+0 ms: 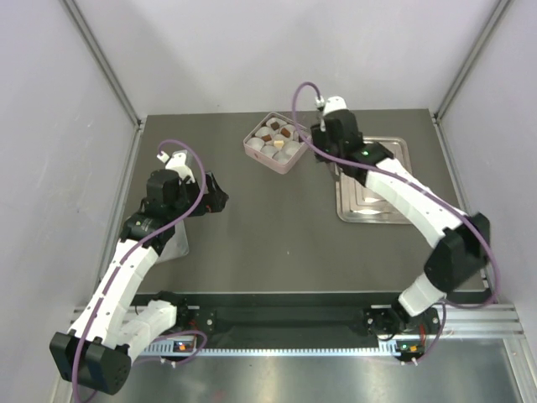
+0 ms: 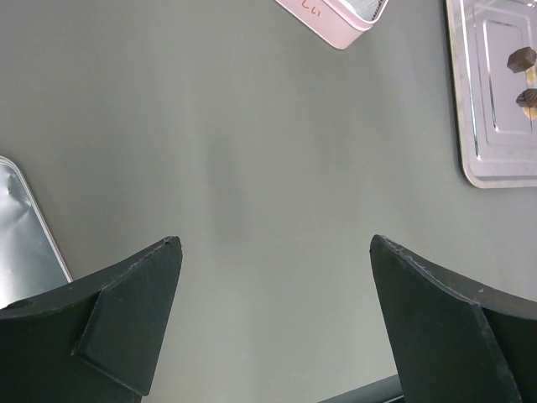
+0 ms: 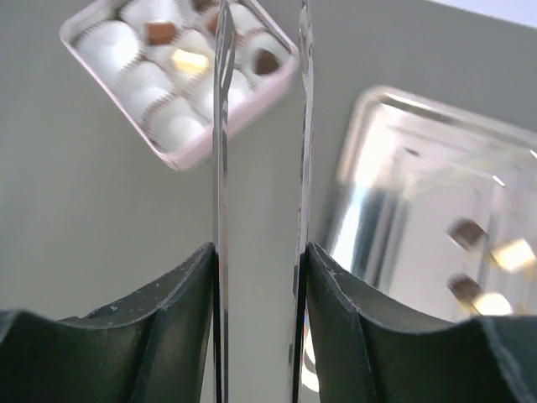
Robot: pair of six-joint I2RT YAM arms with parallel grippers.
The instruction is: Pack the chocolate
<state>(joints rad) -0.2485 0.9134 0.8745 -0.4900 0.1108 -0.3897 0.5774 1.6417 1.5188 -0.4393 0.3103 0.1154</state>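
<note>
Your chocolate (image 3: 159,34) sits in 2 places. In the pink box (image 3: 239,120) at 12 o'clock on the table (image 1: 252,243), you can see 5 tiny pieces, each resting in its own white paper cup (image 3: 109,42). 4 are dark brown, toward the box's far side, and 1 cream piece (image 3: 190,60) is near its middle. On the metal tray (image 1: 369,210) at 2 o'clock, the right wrist view shows you 4 loose, blurred pieces at 4 o'clock in that picture. They are 2 brown bits (image 3: 464,232) and 2 cream bits (image 3: 513,253), close together, lying flat on the tray floor
</note>
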